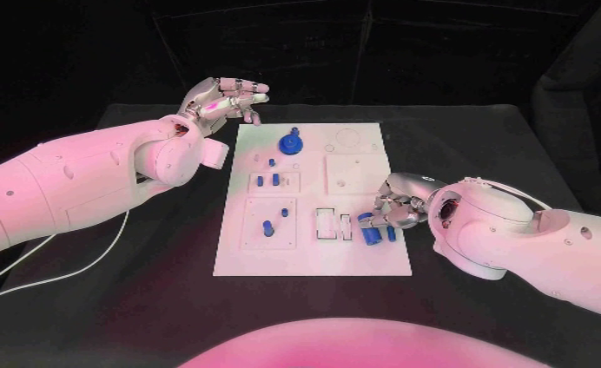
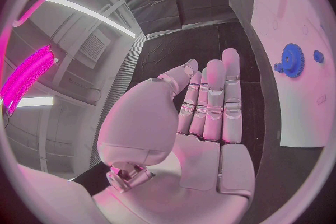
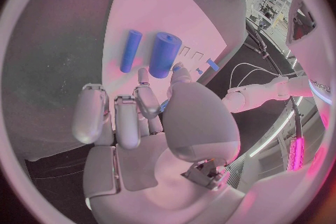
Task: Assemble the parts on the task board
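The white task board (image 1: 357, 255) lies mid-table. On it sit a blue gear (image 1: 292, 142), small blue pegs (image 1: 268, 181) in the middle and a blue pin (image 1: 267, 228) in the near left square. My right hand (image 1: 399, 203) hovers low over the board's right edge; its thumb and fingers hold nothing. Just beyond lie a thick blue cylinder (image 3: 164, 54) and a thin one (image 3: 130, 50). My left hand (image 1: 226, 101) is raised off the board's far left corner, fingers extended, empty.
Two rectangular slots (image 1: 333, 224) open in the board just left of the right hand. The left wrist view shows the gear (image 2: 290, 60) and a small blue peg (image 2: 318, 56) on the board. A white cable (image 1: 69, 268) trails over the table at the near left.
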Robot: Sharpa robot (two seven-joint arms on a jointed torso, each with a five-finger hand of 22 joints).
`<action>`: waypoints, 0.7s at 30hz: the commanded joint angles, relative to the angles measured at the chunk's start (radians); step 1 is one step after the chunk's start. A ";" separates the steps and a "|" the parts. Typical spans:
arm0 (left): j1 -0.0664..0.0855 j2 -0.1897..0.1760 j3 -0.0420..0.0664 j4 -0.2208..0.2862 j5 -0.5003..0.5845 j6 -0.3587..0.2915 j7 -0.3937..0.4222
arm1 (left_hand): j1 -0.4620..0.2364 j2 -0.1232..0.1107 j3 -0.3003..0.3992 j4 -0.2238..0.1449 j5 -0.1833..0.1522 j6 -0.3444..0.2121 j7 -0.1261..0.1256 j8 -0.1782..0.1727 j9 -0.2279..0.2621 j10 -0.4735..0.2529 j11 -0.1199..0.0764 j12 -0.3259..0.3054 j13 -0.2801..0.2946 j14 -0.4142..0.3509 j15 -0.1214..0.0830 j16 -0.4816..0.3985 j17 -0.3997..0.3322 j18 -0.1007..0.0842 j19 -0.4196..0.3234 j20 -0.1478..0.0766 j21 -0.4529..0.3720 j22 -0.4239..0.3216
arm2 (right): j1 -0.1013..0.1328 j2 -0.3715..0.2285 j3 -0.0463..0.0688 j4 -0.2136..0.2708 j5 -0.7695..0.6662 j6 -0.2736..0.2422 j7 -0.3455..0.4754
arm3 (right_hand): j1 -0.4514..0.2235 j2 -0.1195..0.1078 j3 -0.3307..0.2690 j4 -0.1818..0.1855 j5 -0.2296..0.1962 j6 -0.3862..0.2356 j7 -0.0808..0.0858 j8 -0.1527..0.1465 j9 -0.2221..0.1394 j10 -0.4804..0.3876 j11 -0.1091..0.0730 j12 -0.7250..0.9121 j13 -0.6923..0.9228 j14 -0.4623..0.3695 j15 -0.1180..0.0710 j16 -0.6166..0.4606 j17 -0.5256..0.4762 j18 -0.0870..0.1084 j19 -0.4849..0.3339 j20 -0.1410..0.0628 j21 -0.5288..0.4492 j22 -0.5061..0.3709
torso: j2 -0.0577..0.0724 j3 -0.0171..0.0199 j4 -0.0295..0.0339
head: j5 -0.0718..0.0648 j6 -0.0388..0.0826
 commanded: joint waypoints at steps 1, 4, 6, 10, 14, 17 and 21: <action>0.001 0.000 0.001 0.001 0.003 0.013 0.004 | 0.002 -0.003 -0.005 -0.002 0.004 0.001 0.004 0.007 0.001 -0.004 0.000 0.005 -0.001 -0.009 0.001 0.004 -0.001 0.006 -0.001 0.001 -0.006 -0.001 | -0.003 0.008 0.000 -0.003 -0.041 0.040 -0.016 | -0.005 -0.001 -0.005 0.000 -0.004 -0.003 -0.004 0.006 0.002 0.002 -0.001 0.003 0.000 0.057 -0.003 0.004 0.000 -0.010 0.007 0.002 0.004 0.001 | 0.000 -0.0005 0.0013 | 0.000 -0.002; 0.001 0.000 0.000 0.001 0.003 0.014 0.004 | 0.002 -0.003 -0.005 -0.002 0.004 0.001 0.004 0.007 0.001 -0.004 0.000 0.005 -0.001 -0.009 0.001 0.004 -0.001 0.006 -0.001 0.001 -0.006 -0.001 | -0.006 0.016 0.000 -0.008 -0.051 0.060 -0.021 | 0.010 0.000 -0.003 -0.004 -0.003 -0.007 -0.005 0.015 0.006 0.000 -0.002 0.003 0.004 0.057 -0.004 0.005 0.002 -0.010 0.007 0.002 0.006 0.004 | 0.000 -0.0007 0.0010 | 0.000 -0.003; 0.001 -0.001 0.000 0.001 0.003 0.014 0.004 | 0.002 -0.003 -0.005 -0.002 0.004 0.001 0.004 0.007 0.001 -0.004 0.000 0.005 -0.001 -0.009 0.001 0.004 -0.001 0.006 -0.001 0.001 -0.006 -0.001 | -0.008 0.019 0.000 -0.011 -0.057 0.069 -0.023 | 0.028 0.004 -0.001 -0.006 0.004 -0.009 -0.005 0.023 0.009 -0.001 -0.003 0.003 0.008 0.057 -0.004 0.006 0.004 -0.010 0.007 0.002 0.007 0.007 | 0.000 -0.0007 0.0004 | 0.000 -0.005; 0.001 -0.001 0.000 0.001 0.003 0.014 0.005 | 0.002 -0.003 -0.005 -0.002 0.004 0.001 0.004 0.007 0.001 -0.004 0.000 0.005 -0.001 -0.009 0.001 0.004 -0.001 0.006 -0.001 0.001 -0.006 -0.001 | -0.010 0.022 0.000 -0.018 -0.060 0.079 -0.023 | 0.041 0.011 -0.001 -0.006 0.015 -0.007 -0.007 0.036 0.014 -0.001 -0.004 0.003 0.012 0.057 -0.005 0.007 0.006 -0.011 0.007 0.001 0.008 0.009 | -0.001 -0.0013 -0.0007 | -0.002 -0.006; 0.001 0.000 0.000 0.001 0.003 0.014 0.005 | 0.002 -0.003 -0.005 -0.002 0.004 0.001 0.004 0.007 0.001 -0.004 0.000 0.005 -0.001 -0.009 0.001 0.004 -0.001 0.006 -0.001 0.001 -0.006 -0.001 | -0.010 0.024 -0.001 -0.023 -0.056 0.076 -0.021 | 0.046 0.015 -0.002 -0.006 0.021 -0.004 -0.009 0.043 0.017 0.000 -0.005 0.005 0.016 0.057 -0.006 0.008 0.009 -0.011 0.008 0.001 0.010 0.012 | -0.002 -0.0013 -0.0020 | -0.003 -0.005; 0.001 -0.001 0.000 0.002 0.003 0.014 0.005 | 0.002 -0.003 -0.005 -0.002 0.004 0.001 0.004 0.007 0.001 -0.004 0.000 0.005 -0.001 -0.009 0.001 0.004 -0.001 0.006 -0.001 0.001 -0.006 -0.001 | -0.011 0.025 -0.001 -0.021 -0.054 0.052 -0.020 | 0.061 0.029 0.000 -0.009 0.046 0.003 -0.013 0.056 0.024 0.003 -0.009 0.007 0.022 0.058 -0.009 0.010 0.014 -0.012 0.010 -0.001 0.013 0.017 | -0.002 -0.0013 0.0001 | -0.006 -0.005; 0.001 -0.001 0.000 0.002 0.003 0.014 0.005 | 0.002 -0.003 -0.005 -0.002 0.004 0.001 0.004 0.007 0.001 -0.004 0.000 0.005 -0.001 -0.009 0.001 0.004 -0.001 0.006 -0.001 0.001 -0.006 -0.001 | -0.011 0.021 0.000 -0.012 -0.044 0.006 -0.020 | 0.076 0.060 0.006 -0.008 0.072 0.004 -0.015 0.068 0.031 0.006 -0.012 0.007 0.028 0.059 -0.011 0.011 0.017 -0.013 0.011 -0.004 0.015 0.021 | -0.002 -0.0009 0.0015 | -0.004 -0.003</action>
